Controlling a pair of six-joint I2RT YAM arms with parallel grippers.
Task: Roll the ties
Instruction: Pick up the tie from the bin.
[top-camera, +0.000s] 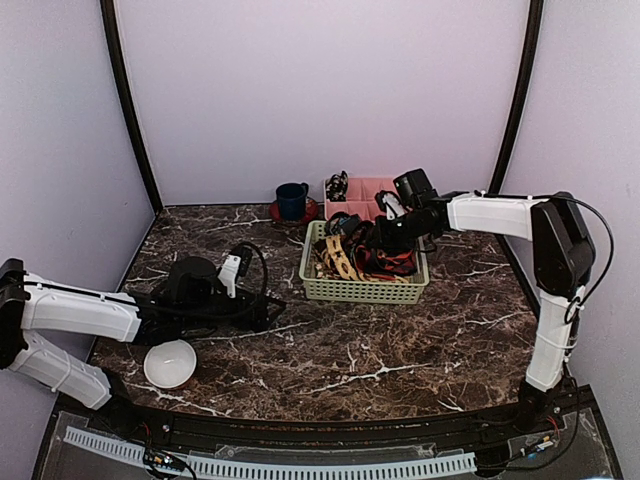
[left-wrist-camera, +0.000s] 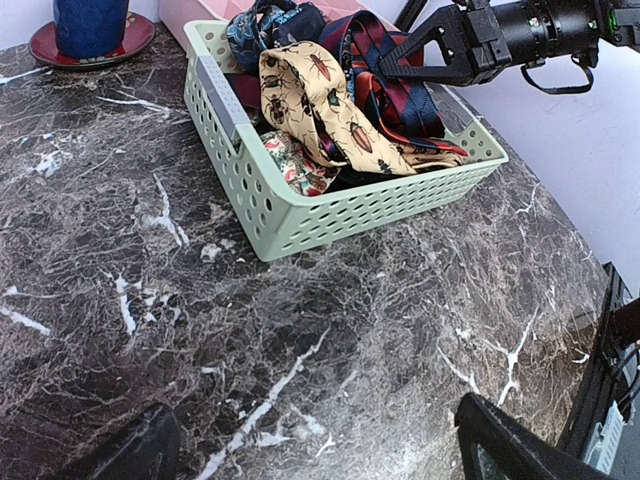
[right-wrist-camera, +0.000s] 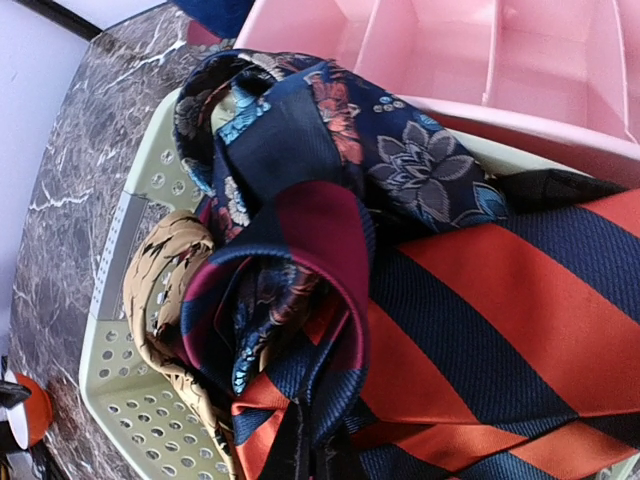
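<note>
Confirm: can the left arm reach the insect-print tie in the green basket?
Probably yes. The left gripper stands open over bare marble short of the basket, and the insect-print tie lies atop the pile. The right gripper, pinching the striped tie beside it, might crowd.

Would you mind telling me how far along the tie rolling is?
Little looks done: the ties lie tangled in the green basket. In hand: the right pincer is shut, seemingly on the striped tie. Still to do: rolling every tie; the left pincer hangs open.

Ties (left-wrist-camera: 322, 100), navy-red striped, floral and tan insect-print, lie tangled in the pale green basket (left-wrist-camera: 340, 215).
</note>
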